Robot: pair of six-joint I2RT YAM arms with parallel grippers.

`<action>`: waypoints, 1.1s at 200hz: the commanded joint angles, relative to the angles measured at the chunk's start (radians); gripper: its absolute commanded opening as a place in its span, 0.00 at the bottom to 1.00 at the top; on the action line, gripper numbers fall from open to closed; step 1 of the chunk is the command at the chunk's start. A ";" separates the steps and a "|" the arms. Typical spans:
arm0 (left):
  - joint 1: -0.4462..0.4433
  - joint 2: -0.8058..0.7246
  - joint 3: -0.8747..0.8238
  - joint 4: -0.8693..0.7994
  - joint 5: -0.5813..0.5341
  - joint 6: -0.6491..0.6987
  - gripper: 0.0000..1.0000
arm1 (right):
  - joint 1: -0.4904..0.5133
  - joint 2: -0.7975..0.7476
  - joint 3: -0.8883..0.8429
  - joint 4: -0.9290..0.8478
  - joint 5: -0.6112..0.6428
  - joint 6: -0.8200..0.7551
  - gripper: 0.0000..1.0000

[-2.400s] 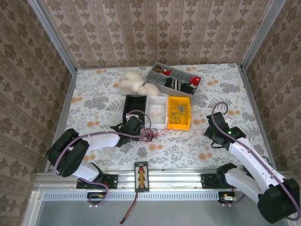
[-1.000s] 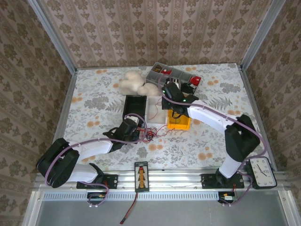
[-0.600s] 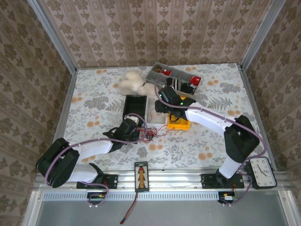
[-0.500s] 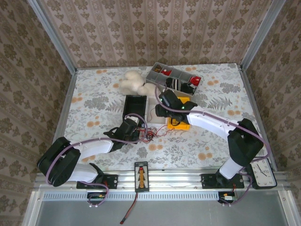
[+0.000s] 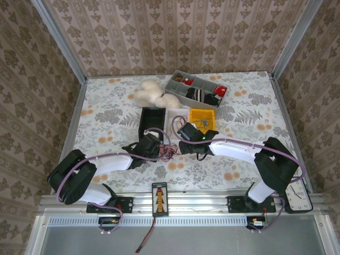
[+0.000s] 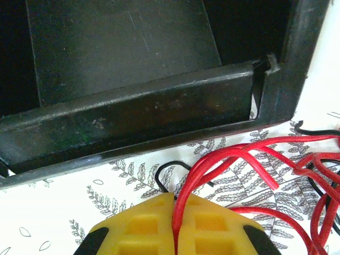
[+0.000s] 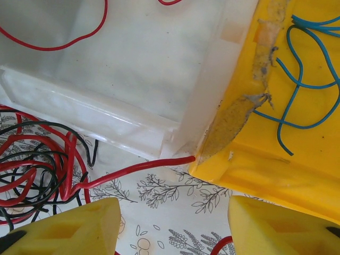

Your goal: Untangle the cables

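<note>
A tangle of red and black cables (image 5: 169,152) lies on the table in front of the bins. My left gripper (image 6: 174,226) is shut on a red cable (image 6: 223,159) that loops off to the right; a thin black cable (image 6: 159,175) curls beside the fingertips. My right gripper (image 7: 174,226) stands open above the table, its yellow fingers (image 7: 64,226) wide apart, with the red and black tangle (image 7: 37,170) at its left. One red strand (image 7: 143,167) runs to the corner of the yellow bin (image 7: 276,154). Blue cable (image 7: 303,74) lies inside that bin.
A black bin (image 5: 152,121), a white bin (image 5: 177,118) holding a red strand, and the yellow bin (image 5: 204,118) stand in a row. Behind them sit a grey compartment tray (image 5: 196,89) and a white fluffy toy (image 5: 151,93). A clock (image 5: 297,194) is at the lower right.
My right arm swung from the right side over the yellow bin and came down toward the tangle in front of the bins. The left gripper stayed at the tangle.
</note>
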 commanded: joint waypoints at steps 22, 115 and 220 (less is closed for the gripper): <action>-0.018 0.019 0.005 -0.069 -0.005 -0.003 0.00 | -0.003 -0.006 -0.009 0.022 -0.023 -0.005 0.55; -0.060 0.050 -0.005 -0.060 0.004 -0.003 0.00 | -0.042 0.058 -0.009 0.171 -0.217 -0.029 0.38; -0.063 0.077 0.002 -0.033 0.051 0.032 0.00 | -0.095 0.154 0.020 0.248 -0.316 0.030 0.31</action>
